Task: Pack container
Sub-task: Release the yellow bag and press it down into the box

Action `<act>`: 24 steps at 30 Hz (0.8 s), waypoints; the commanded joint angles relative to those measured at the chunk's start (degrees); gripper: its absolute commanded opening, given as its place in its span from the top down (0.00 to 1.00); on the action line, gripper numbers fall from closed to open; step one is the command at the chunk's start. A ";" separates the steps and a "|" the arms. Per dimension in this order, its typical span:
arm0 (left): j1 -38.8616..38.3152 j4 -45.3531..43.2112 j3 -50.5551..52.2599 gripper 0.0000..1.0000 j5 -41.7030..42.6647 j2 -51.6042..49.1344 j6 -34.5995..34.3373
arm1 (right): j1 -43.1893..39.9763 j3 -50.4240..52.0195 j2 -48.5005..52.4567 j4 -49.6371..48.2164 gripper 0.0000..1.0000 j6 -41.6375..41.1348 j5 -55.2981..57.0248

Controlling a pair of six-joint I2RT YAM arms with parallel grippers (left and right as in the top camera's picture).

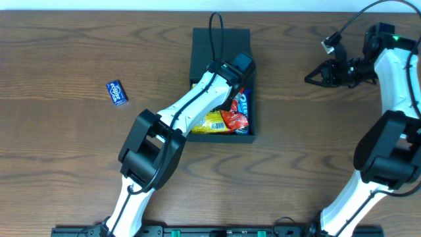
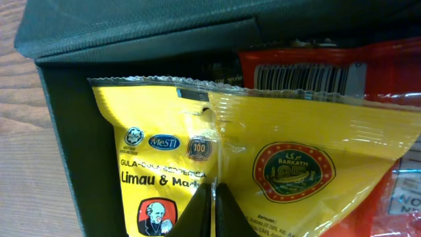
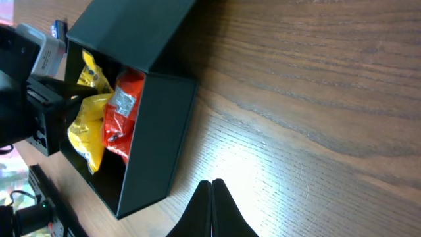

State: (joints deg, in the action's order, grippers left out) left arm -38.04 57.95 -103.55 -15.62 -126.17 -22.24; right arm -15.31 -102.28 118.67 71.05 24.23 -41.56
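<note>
The table is of dark brown wood, with the grain running from side to side. The left claw is down inside the box. Its two fingers are pressed together, with only a hairline between them. The tips lie against the front of a yellow packet that shows a small portrait, just at the line where its seam runs, with a round emblem on the other side. I cannot tell if a fold of the film is pinched between the fingers. Behind the yellow one a red packet with a barcode label stands against the back of the box. From above, a blue and white packet shows by the right wall, partly under the claw.

The box is black and shallow. It sits at the far middle of the table, with its lid open on the far side. All these packets are in its near half. The left arm reaches to it at a slant from the near left and crosses over its left wall.

A small blue packet lies alone on the wood, well apart to the left of the box.

The right claw is well apart to the right of the box, over bare table, and it points toward the box. Its fingers are closed tight and there is nothing between them.
</note>
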 commanded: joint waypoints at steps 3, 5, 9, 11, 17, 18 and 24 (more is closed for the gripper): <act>0.24 1.42 -1.36 0.94 0.09 4.83 -0.02 | -0.22 -1.11 -0.22 -0.17 0.99 -0.59 -0.26; 0.24 1.44 -1.36 0.94 0.17 7.91 -0.02 | -0.22 -1.11 -0.22 -0.33 0.99 -0.59 -0.26; -1.07 2.75 -1.36 0.94 0.17 12.00 -0.02 | -0.20 -1.11 -0.22 -0.55 0.99 -0.59 -0.26; -1.77 4.52 -0.59 0.94 0.46 11.17 -0.04 | -0.20 -1.11 -0.22 -0.57 0.99 -0.59 -0.26; -2.03 5.79 2.60 0.94 6.93 8.22 1.88 | -0.20 -1.11 -0.22 -0.57 0.98 -0.59 -0.26; -2.12 5.09 3.34 0.94 7.91 8.20 2.80 | -0.22 -1.11 -0.22 -0.57 0.99 -0.57 -0.26; -2.16 1.09 10.27 0.94 9.73 8.17 3.93 | -0.20 -1.11 -0.22 -0.55 0.99 -0.61 -0.26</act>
State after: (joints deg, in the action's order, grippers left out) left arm -40.03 59.72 -95.68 -7.60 -117.45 -19.44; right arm -15.31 -102.28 118.67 70.63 24.23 -41.52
